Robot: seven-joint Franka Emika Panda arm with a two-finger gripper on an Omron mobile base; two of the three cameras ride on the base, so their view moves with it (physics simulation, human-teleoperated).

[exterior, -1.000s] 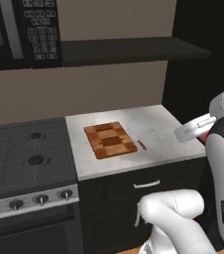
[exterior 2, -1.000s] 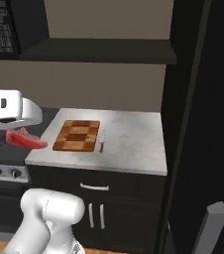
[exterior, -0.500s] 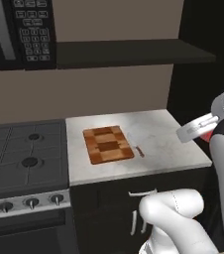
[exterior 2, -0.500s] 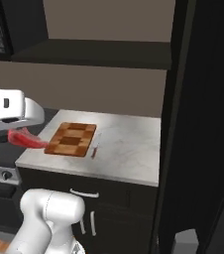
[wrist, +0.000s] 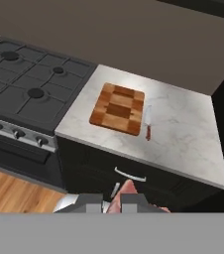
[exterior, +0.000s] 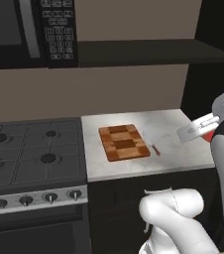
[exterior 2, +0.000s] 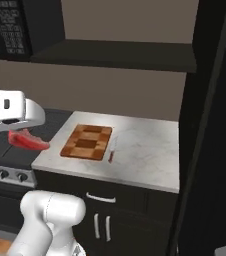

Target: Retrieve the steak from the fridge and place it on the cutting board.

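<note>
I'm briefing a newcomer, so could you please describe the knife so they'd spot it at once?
Find the white marble counter right of the black stove. On it lies a checkered cutting board; the knife lies just off its far side from the stove, slim, pale-bladed, with a small red handle.

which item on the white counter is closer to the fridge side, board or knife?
The knife. It lies on the marble just beside the cutting board's edge that faces away from the stove, parallel to it, red handle toward the counter front. The board sits stove-side.

Cutting board (exterior: 124, 143) on marble counter (exterior: 173, 144)
</note>
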